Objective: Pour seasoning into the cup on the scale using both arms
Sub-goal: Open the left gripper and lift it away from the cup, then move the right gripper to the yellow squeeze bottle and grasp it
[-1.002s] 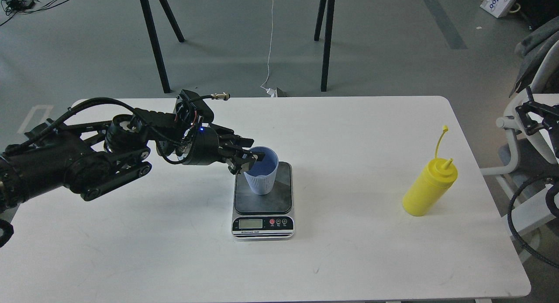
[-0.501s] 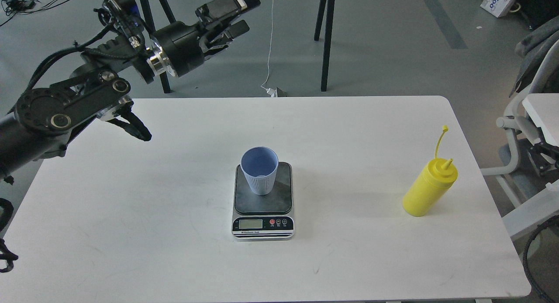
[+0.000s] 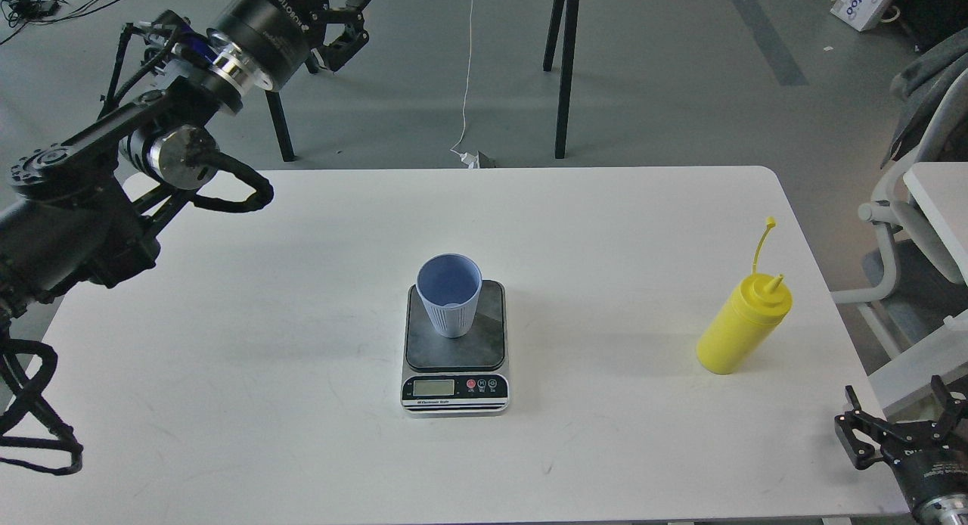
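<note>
The yellow squeeze bottle (image 3: 743, 327) stands near the table's (image 3: 620, 449) right edge, well apart from the blue cup (image 3: 449, 294) sitting upright on the scale (image 3: 455, 349) at the table's middle. The bottle's long axis runs roughly vertical, nozzle up, cap strap rising above it. It looks light and soft-walled, likely slick; a grip around its mid-body seems safest. The right gripper (image 3: 898, 428), fingers spread and empty, sits at the front right corner. The left gripper (image 3: 344, 22) is raised beyond the far left corner; whether it is spread or clenched cannot be told.
</note>
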Controlling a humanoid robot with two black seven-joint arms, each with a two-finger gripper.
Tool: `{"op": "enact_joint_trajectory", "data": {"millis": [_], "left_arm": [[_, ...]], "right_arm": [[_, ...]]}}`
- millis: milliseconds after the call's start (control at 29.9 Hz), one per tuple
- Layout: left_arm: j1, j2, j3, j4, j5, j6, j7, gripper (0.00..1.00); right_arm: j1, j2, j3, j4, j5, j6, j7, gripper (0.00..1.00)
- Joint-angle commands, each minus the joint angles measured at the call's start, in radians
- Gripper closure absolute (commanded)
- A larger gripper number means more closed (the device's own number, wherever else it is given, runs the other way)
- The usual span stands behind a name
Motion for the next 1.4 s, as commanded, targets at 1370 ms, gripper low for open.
{"op": "enact_joint_trajectory", "data": {"millis": [1370], "left_arm": [[0.049, 0.048, -0.061, -0.011, -0.05, 0.001, -0.004, 0.0]], "right_arm": [[0.151, 0.13, -0.138, 0.104, -0.076, 0.0, 0.065, 0.02]]}}
